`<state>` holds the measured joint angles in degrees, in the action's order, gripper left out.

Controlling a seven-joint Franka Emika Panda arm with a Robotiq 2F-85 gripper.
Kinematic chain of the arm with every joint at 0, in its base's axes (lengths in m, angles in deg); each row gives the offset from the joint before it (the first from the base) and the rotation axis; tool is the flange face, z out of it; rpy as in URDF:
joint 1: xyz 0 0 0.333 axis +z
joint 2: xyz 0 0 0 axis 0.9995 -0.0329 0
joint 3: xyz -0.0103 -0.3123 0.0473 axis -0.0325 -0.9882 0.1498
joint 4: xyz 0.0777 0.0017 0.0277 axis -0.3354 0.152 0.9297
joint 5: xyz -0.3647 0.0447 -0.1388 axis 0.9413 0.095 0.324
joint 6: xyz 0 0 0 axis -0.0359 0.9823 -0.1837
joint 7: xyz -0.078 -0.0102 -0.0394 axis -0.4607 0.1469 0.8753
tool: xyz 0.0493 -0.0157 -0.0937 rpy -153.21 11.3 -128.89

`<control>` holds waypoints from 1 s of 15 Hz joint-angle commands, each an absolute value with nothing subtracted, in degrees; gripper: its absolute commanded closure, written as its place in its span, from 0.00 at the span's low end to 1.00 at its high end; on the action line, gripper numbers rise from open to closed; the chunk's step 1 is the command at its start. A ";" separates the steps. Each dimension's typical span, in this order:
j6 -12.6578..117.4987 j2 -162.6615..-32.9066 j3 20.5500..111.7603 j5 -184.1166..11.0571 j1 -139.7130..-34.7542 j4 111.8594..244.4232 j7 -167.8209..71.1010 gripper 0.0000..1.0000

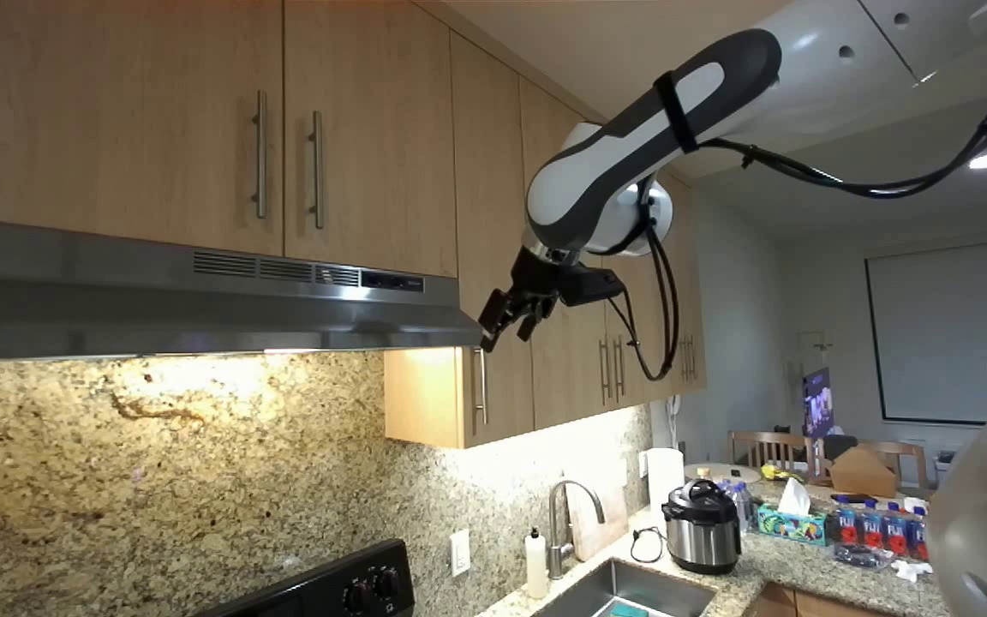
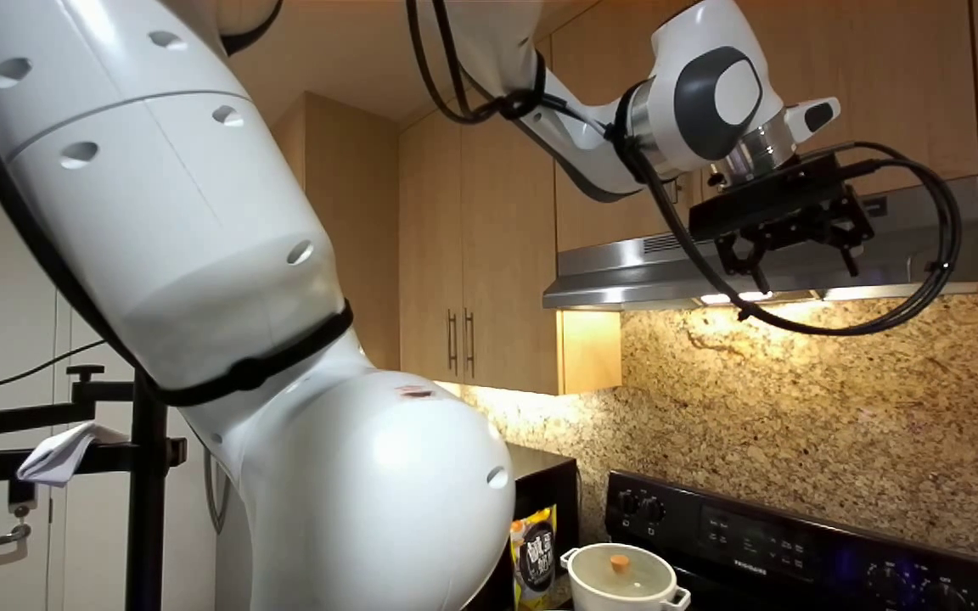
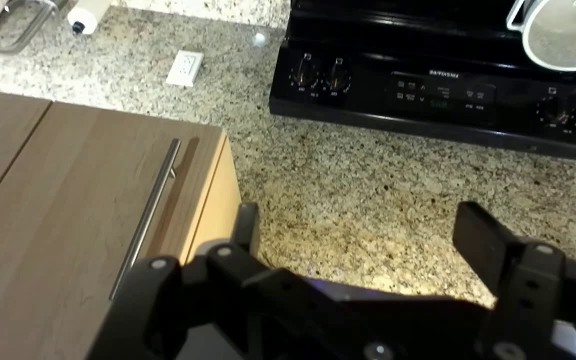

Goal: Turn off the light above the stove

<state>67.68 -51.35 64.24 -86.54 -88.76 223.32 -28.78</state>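
The steel range hood (image 1: 202, 308) hangs under the cabinets above the black stove (image 2: 795, 543); the hood also shows in an exterior view (image 2: 616, 276). Its light (image 2: 735, 297) is on and brightens the granite wall below. A small dark control panel (image 1: 392, 281) sits on the hood's front face, near one end. My gripper (image 1: 506, 337) is open and empty, pointing downward, in front of the hood and near its panel end in this view. In the wrist view the open fingers (image 3: 358, 225) frame only granite wall; most of the hood is hidden behind the gripper body.
Upper cabinets with bar handles (image 1: 318, 170) rise above the hood. A lower-hanging cabinet (image 3: 93, 190) stands beside the hood, close to the gripper. A lidded white pot (image 2: 621, 577) sits on the stove. A cable loop (image 2: 947, 221) hangs from the wrist.
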 commanded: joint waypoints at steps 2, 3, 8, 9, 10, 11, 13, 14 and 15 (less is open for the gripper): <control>74.91 -54.79 67.71 -84.55 -89.25 217.21 -32.39 0.00; 76.40 -55.82 68.28 -84.52 -89.28 215.67 -32.87 0.00; 75.02 -55.47 68.16 -85.67 -87.97 214.77 -31.87 0.00; 75.02 -55.48 68.10 -85.68 -87.98 214.84 -31.87 0.00; 75.02 -55.46 67.98 -85.70 -88.00 214.85 -31.86 0.00; 75.02 -55.44 67.87 -85.71 -88.01 214.85 -31.84 0.00; 75.02 -55.44 67.83 -85.72 -88.01 214.85 -31.84 0.00; 75.36 -55.46 67.23 -86.48 -86.88 215.05 -30.56 0.00; 75.42 -55.63 66.94 -86.71 -86.40 214.88 -30.01 0.00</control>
